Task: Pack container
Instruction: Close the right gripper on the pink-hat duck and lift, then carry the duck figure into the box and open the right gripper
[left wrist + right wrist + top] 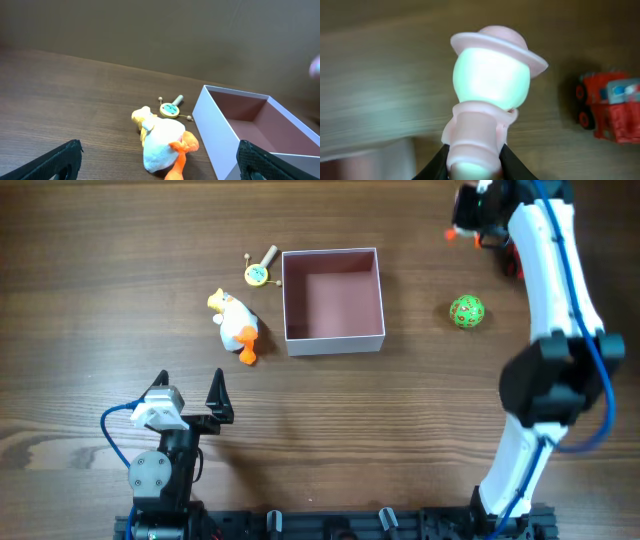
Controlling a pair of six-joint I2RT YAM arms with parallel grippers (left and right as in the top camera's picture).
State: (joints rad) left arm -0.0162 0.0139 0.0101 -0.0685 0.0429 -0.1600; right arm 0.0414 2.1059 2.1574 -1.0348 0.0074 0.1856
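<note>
The container [335,338], a square shallow box with white walls and a dusty pink inside, stands mid-table and holds nothing; it also shows in the left wrist view [216,122]. My right gripper [470,218] is at the far right, away from the container, shut on a pink and mint toy figure with a hat [490,80], which it holds above the table; its fingers [475,157] clamp the figure's middle. My left gripper [190,388] is open and empty near the front left, its fingers [160,159] pointing toward a white and orange plush duck [236,325].
The duck [162,142] lies left of the container, with a small yellow rattle toy [258,273] [170,109] behind it. A green patterned ball [466,311] sits right of the container. A red toy truck [607,107] stands at the far right [508,258].
</note>
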